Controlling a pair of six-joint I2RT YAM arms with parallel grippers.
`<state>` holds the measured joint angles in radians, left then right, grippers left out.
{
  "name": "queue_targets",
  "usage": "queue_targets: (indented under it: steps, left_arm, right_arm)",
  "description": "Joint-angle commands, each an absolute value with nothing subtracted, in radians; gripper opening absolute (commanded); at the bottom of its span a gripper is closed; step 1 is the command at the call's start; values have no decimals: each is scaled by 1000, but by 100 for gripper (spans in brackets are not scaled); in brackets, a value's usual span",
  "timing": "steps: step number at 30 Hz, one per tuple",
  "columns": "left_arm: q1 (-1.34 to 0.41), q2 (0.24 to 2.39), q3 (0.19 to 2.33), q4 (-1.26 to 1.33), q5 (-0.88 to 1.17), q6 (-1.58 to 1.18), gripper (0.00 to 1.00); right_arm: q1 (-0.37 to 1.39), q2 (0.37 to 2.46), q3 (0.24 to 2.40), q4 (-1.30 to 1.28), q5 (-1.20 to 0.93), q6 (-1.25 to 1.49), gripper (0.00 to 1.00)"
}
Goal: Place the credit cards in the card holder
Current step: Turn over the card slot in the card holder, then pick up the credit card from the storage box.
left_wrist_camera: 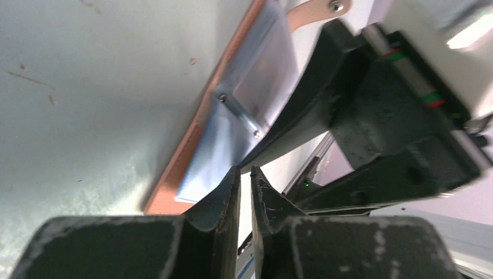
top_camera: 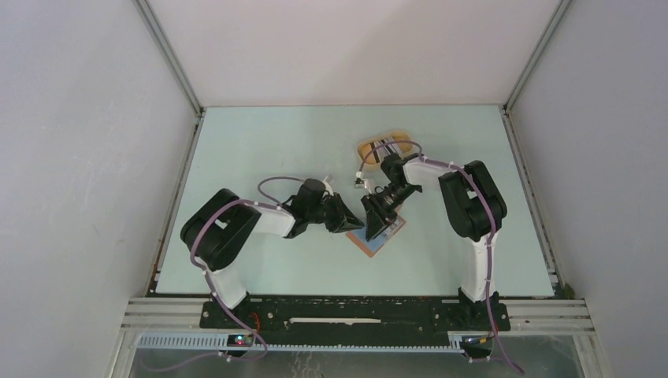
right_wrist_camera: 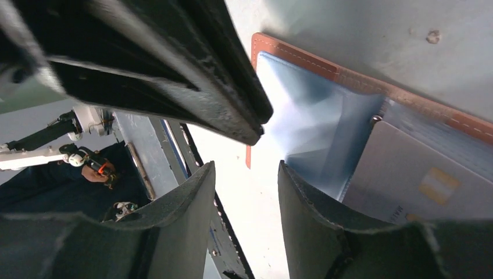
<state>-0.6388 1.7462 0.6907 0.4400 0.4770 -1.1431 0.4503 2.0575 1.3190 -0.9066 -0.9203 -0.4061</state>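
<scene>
Loading is the step in hand, as I read it. The wallet (top_camera: 384, 240) lies opened flat on the table directly beneath both hands. One pale card (right_wrist_camera: 410, 174) with a gold chip sits on the wallet just beside your right hand's outer fingertip; whether it is fully seated in a pocket I cannot tell. More cards (top_camera: 376, 151) wait in the yellow tray (top_camera: 400, 135), beyond the right hand and well apart from the wallet.

Your next move, I judge, is either to nudge that pale card home or to reach out to the tray for another. A thin, flat card calls for a low, square approach and a light pinch on its edges, with the left hand pinning the wallet so it cannot slide.

Your left hand (left_wrist_camera: 245, 174) has its fingers all but pressed together, with only a thin slit of light between them and nothing showing in it. Its tips sit against the outer edge of the wallet's blue flap, so I read it as pressing, not pinching.

Your right hand (right_wrist_camera: 244, 168) is about half spread and empty, hovering just above the wallet, with the left hand's fingers crossing just ahead of it.
</scene>
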Motion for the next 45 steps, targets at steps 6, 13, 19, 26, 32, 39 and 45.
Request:
queue_targets:
  steps: [6, 13, 19, 26, 32, 39, 45]
  left_arm:
    - [-655, 1843, 693, 467, 518, -1118, 14]
    - [-654, 1843, 679, 453, 517, -1083, 13]
    - [-652, 1833, 690, 419, 515, -1035, 13]
    - [-641, 1835, 721, 367, 524, -978, 13]
    - [-639, 1842, 733, 363, 530, -968, 13]
    - [-636, 1856, 733, 361, 536, -966, 13]
    - [-637, 1866, 730, 350, 535, -965, 13]
  right_arm:
    - [429, 1964, 1349, -907, -928, -440, 52]
    - [356, 1834, 1458, -917, -780, -509, 52]
    - [312, 1746, 1626, -761, -552, -511, 64]
    - [246, 2116, 2188, -1071, -748, -390, 87]
    - [204, 2283, 2312, -984, -661, -213, 86]
    - [174, 2389, 2357, -950, -518, -157, 85]
    - [168, 2446, 2384, -901, -466, -112, 90]
